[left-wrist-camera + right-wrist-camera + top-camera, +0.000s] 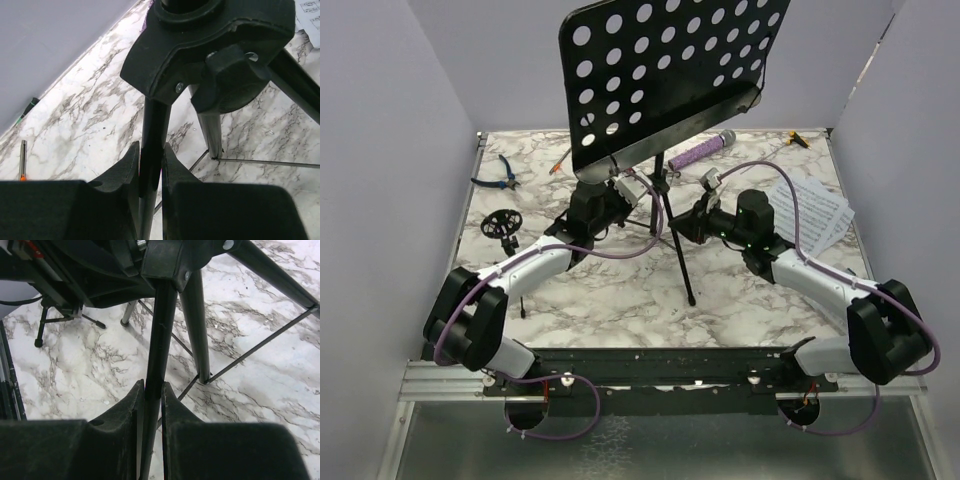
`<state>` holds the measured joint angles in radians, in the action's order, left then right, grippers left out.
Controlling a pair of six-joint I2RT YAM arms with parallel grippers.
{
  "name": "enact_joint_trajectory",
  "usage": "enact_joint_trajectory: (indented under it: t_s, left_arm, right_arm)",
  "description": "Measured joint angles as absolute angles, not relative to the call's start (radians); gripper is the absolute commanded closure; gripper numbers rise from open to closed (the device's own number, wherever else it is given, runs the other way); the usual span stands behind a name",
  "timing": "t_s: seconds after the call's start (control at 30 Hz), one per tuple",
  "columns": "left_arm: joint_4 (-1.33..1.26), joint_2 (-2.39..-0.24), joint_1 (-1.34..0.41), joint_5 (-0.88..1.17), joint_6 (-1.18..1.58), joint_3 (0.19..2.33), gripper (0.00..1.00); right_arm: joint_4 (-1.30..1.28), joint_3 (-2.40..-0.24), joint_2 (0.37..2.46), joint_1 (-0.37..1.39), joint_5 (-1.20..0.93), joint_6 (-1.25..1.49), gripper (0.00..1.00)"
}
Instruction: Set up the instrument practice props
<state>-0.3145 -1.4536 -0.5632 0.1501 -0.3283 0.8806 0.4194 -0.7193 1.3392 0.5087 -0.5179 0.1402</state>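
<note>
Music stand (670,70): upright, centre of the marble tabletop (620,290).
Left tool (151,150): clamped on a stand leg.
Right tool (152,387): clamped on a stand leg.
Microphone (702,150): lying upper centre.
Sheet-music pages (815,215): right side.

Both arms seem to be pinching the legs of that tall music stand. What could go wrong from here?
1. The left gripper and right gripper each pinch one thin leg of the music stand. Uneven pulls could tip it, since its big desk sits high.
2. A swinging leg could knock the purple microphone lying just behind the base.
</note>
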Motion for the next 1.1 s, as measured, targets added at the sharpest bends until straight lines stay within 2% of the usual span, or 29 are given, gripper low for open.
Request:
enact_joint_trajectory:
  t_s: [1.1]
  left_arm:
    - [-0.377,-1.626,-0.477,0.199,-0.496,1.013,1.0]
  right_arm:
    - [0.476,-0.864,1.532,0.611,-0.491,0.212,1.0]
